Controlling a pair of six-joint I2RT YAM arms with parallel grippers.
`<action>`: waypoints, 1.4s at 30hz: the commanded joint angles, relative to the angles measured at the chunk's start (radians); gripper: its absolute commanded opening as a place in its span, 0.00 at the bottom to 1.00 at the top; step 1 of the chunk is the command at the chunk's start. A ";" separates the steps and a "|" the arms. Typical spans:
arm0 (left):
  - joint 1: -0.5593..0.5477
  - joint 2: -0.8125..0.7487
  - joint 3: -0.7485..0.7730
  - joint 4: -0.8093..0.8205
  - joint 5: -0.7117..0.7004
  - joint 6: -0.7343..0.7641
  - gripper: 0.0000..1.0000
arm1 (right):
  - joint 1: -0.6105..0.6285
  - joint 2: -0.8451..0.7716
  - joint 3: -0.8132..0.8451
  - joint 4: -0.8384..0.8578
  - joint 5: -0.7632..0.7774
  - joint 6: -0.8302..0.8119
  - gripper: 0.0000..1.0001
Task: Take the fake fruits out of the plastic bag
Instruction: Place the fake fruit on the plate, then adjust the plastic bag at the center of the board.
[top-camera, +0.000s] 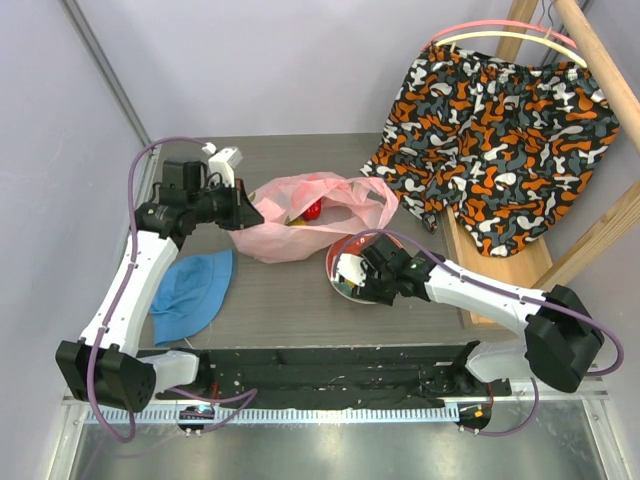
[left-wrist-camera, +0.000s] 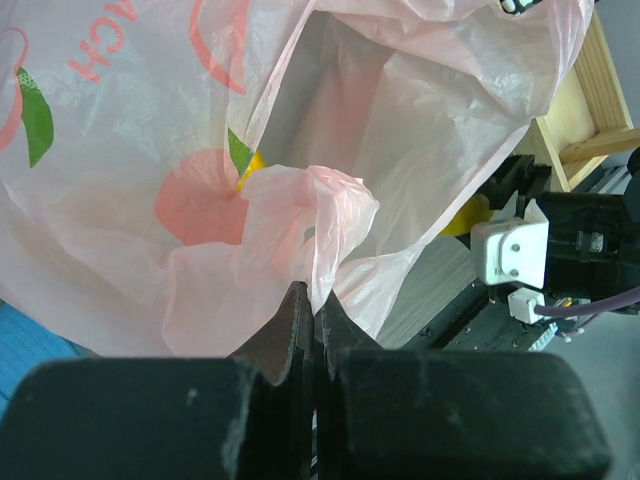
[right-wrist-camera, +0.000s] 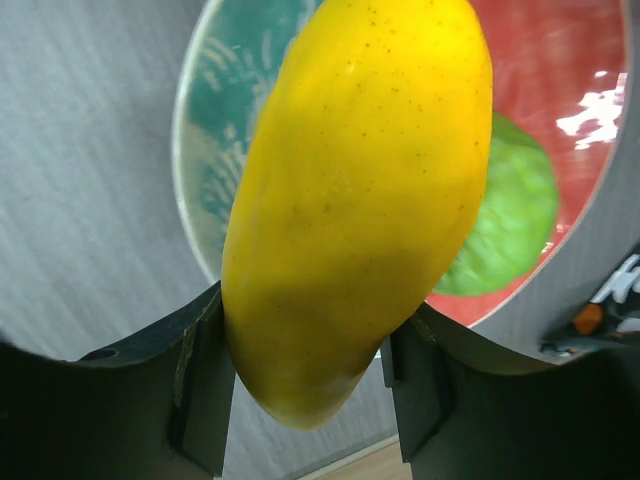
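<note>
Your right gripper (right-wrist-camera: 305, 378) pinches a glossy yellow plastic fruit (right-wrist-camera: 360, 190) over the red floral plate (right-wrist-camera: 212, 190); drop it high and it may roll off. Left gripper (left-wrist-camera: 313, 312) pinches pink plastic bag (left-wrist-camera: 130, 210).

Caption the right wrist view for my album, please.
Right tool grips a yellow fake fruit over a plate holding a green fruit.

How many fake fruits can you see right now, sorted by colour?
Yellow: 2, a yellow fruit in the right gripper, a yellow piece showing through the plastic bag.
Red: 1, a red piece inside the bag.
Green: 1, a green fruit on the plate.
Total: 4 in view.
</note>
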 joint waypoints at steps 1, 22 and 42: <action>0.008 -0.020 -0.027 0.033 0.052 -0.005 0.00 | 0.000 0.009 -0.015 0.091 0.076 -0.036 0.59; -0.015 -0.359 -0.228 0.033 0.005 0.052 0.00 | -0.001 0.072 0.755 -0.219 -0.220 0.119 0.74; -0.015 -0.431 -0.276 -0.105 -0.127 0.143 0.00 | 0.080 0.439 0.678 -0.123 -0.200 0.291 0.09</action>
